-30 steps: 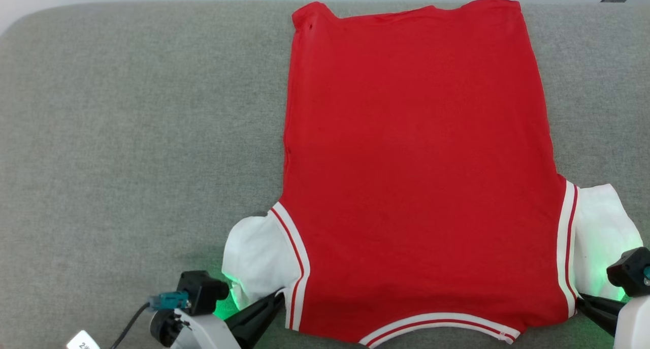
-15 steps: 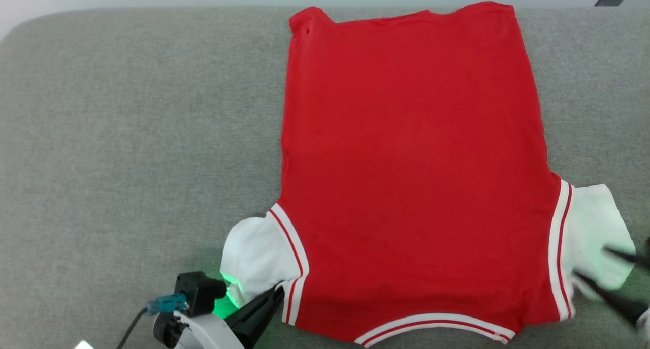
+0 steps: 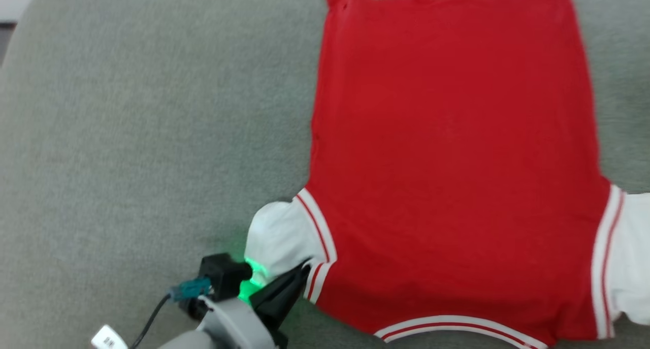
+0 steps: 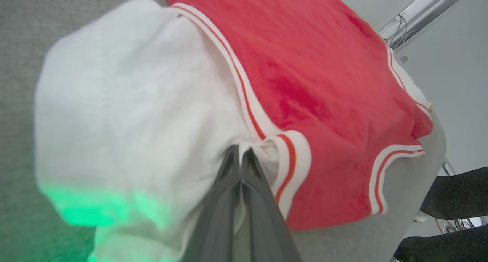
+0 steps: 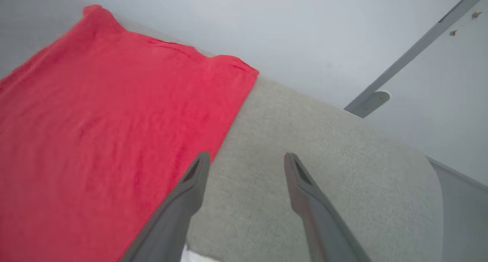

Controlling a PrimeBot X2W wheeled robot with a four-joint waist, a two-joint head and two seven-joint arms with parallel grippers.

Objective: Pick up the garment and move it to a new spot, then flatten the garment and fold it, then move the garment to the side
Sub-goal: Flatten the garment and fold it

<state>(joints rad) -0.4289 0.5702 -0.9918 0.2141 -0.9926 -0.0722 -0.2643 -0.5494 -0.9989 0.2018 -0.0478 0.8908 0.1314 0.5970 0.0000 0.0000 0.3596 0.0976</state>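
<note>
The shirt (image 3: 452, 156) lies flat on the desk (image 3: 127, 135), right of its middle, with the hem on the far side and the neckline nearest me. My left claw (image 3: 303, 272) touches its near left sleeve at the seam. My right claw (image 5: 246, 161) is over bare desk, just right of the shirt's edge.

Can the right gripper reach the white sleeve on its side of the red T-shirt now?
Probably yes. The right gripper is open over grey padded surface, and the white short sleeve of the red soft-fabric T-shirt lies uncovered, back under its finger bases, so pulling back seems needed.
</note>
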